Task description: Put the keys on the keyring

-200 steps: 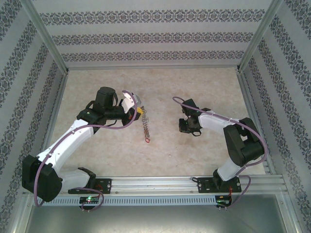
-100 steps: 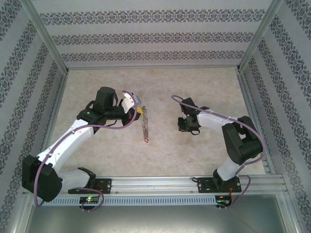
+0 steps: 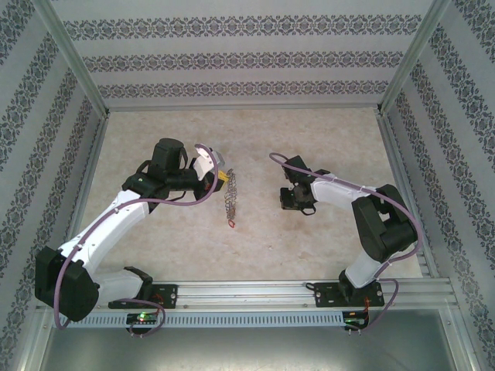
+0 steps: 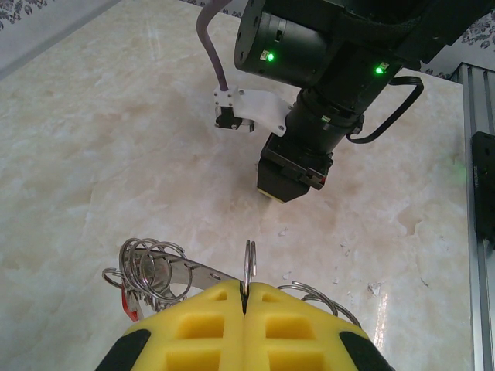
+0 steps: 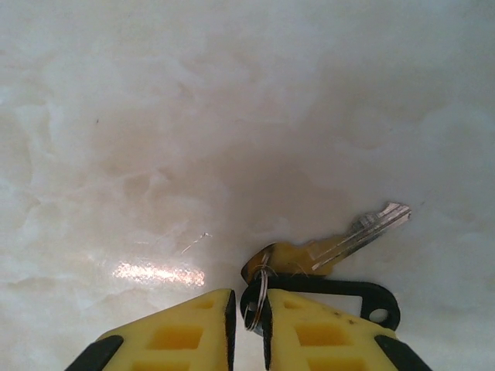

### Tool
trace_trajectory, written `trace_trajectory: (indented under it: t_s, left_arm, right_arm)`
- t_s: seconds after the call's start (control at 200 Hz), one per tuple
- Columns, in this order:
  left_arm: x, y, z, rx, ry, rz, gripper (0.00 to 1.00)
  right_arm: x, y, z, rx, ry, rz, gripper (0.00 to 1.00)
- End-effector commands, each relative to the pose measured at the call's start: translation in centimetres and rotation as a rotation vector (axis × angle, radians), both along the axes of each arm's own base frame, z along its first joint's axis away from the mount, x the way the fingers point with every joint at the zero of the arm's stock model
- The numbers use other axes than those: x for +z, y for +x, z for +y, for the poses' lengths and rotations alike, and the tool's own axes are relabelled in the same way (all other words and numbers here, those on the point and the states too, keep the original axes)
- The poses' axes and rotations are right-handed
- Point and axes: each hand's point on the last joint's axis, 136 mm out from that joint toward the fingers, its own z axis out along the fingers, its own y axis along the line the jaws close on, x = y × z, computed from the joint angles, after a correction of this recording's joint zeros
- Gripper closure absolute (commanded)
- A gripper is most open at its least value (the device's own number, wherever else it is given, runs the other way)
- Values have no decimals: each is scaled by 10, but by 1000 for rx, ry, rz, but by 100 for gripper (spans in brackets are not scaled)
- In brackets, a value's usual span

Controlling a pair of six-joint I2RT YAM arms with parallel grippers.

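Note:
The keyring (image 3: 229,197) is a string of silvery rings with a red tag (image 3: 231,222) at its near end. It trails toward the table's front from my left gripper (image 3: 220,176). In the left wrist view the yellow pads of that gripper (image 4: 246,287) are shut on one upright ring (image 4: 248,263), and more rings (image 4: 151,267) bunch to the left. My right gripper (image 3: 288,199) is low over the table, to the right of the keyring. Its pads (image 5: 247,297) are nearly together around the small split ring (image 5: 259,297) of a yellow-headed key (image 5: 348,239) with a black tag (image 5: 340,290).
The pale marbled table (image 3: 255,139) has metal frame rails on both sides and patterned walls behind. In the left wrist view the right arm's wrist (image 4: 309,131) hangs over the table straight ahead of the held ring. A purple cable (image 3: 280,158) loops above the right wrist.
My right gripper has moved slightly left, toward the keyring. The left arm and the keyring have stayed where they were.

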Motion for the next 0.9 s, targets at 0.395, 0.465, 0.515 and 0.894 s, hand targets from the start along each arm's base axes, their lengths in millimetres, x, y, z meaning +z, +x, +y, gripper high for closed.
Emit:
trace_trajectory:
  t_s: [0.395, 0.465, 0.515, 0.894]
  left_arm:
    - [17, -1, 0, -20, -37, -55, 100]
    - [17, -1, 0, -20, -37, -55, 100]
    - [18, -1, 0, -20, -37, -57, 100]
    - [18, -2, -1, -38, -28, -43, 100]
  right_arm:
    - [-4, 2, -3, 4, -64, 6, 86]
    - [-3, 3, -2, 8, -63, 2, 92]
    - [-3, 3, -2, 10, -64, -2, 95]
    - [45, 8, 17, 227, -2, -280, 100]
